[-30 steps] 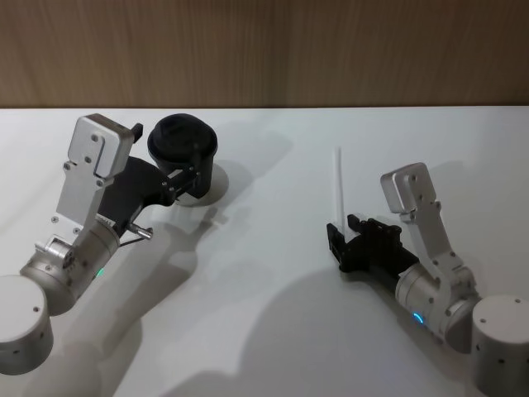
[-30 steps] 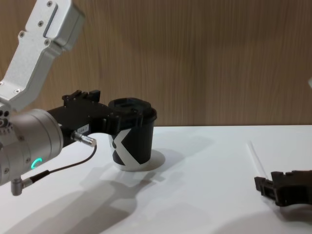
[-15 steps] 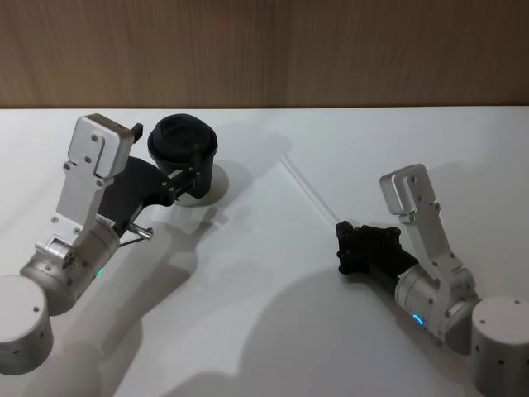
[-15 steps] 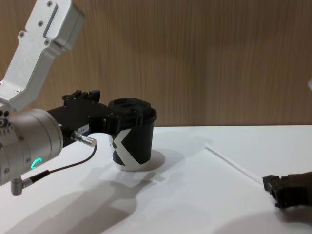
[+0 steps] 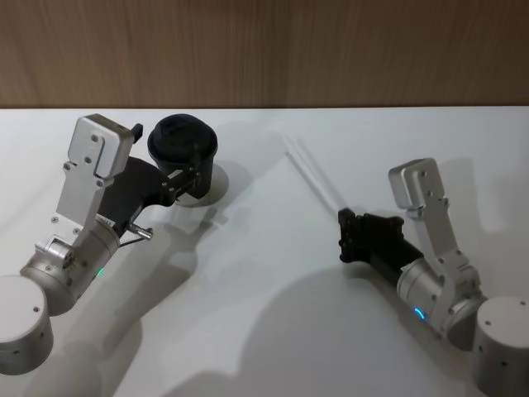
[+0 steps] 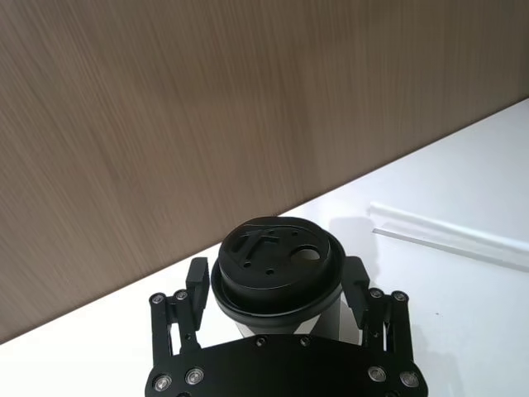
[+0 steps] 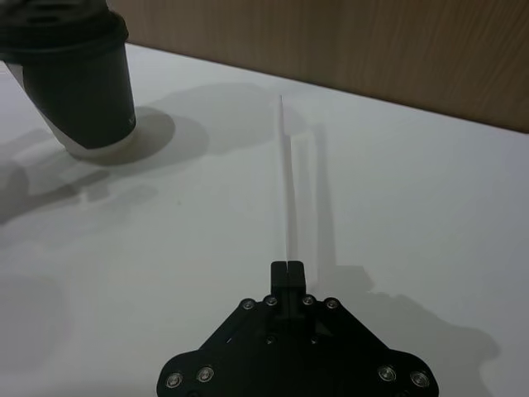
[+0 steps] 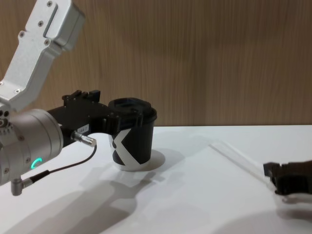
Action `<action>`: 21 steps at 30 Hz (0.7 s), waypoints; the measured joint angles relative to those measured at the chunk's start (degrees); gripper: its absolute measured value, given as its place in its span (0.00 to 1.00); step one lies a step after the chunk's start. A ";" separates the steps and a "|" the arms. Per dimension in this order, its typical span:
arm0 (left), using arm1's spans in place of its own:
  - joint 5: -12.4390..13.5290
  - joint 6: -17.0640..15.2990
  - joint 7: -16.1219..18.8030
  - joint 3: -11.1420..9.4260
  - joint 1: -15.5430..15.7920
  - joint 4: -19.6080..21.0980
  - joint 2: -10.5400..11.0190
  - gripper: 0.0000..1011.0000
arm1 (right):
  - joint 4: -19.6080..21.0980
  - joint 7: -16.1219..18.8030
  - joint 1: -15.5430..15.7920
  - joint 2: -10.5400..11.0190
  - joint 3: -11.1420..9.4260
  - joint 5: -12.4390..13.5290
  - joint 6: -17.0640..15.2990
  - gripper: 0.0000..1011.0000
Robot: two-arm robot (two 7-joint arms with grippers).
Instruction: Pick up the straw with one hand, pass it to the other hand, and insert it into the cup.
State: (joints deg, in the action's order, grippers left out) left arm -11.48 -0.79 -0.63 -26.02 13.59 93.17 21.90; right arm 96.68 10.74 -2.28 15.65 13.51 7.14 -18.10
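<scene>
**A:** Where do we stand, starting from the tabletop (image 5: 264,281)?

**B:** It is white and carries the cup (image 5: 182,142). Our left gripper (image 6: 278,281) is at the cup with its jaws open around the sides just under the lid (image 6: 277,252), so we judge it is not gripping the cup. Our right gripper (image 7: 287,266) is pinched shut on one end of the straw (image 7: 285,182).

**A:** So how do we do the hand-over well?

**B:** We judge the straw is lifted and due to go to the left gripper. That gripper is open around the cup, so it must back away before we bring the straw across. We should hold the straw level and offer its free middle, which leaves room for a second grip. It is thin and held at its very end, so it will likely wobble, and we should move slowly.

**A:** And where is the straw relative to the right gripper?

**B:** In the head view it runs straight out from the gripper's tip toward eleven o'clock. It is above the tabletop, with its shadow (image 7: 318,190) just beside it. The cup stands at about ten o'clock from the right gripper, well apart from the straw's free end.
</scene>
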 joint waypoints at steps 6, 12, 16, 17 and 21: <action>0.00 0.00 0.00 0.00 0.00 0.00 0.00 0.99 | 0.89 0.40 -0.07 -0.53 -0.87 0.54 2.74 0.00; 0.00 0.00 -0.01 0.00 0.00 0.00 -0.01 0.99 | 1.99 1.25 -0.51 -0.87 -1.76 1.60 6.08 0.00; -0.01 0.02 -0.17 0.08 0.00 0.03 -0.02 0.99 | 2.77 2.23 -1.07 -0.97 -2.29 2.71 8.99 0.00; -0.07 0.10 -0.36 0.21 0.00 0.17 -0.01 0.99 | 2.87 2.37 -1.17 -0.98 -2.38 2.81 9.28 0.00; -0.91 0.50 -1.28 0.68 0.07 0.59 -0.01 0.99 | 3.32 3.44 -1.80 -1.03 -2.76 3.91 11.83 0.00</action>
State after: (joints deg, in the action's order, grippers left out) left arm -12.39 -0.29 -1.90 -25.34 13.66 93.77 21.89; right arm 100.00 14.18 -4.08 14.61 10.75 11.04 -6.26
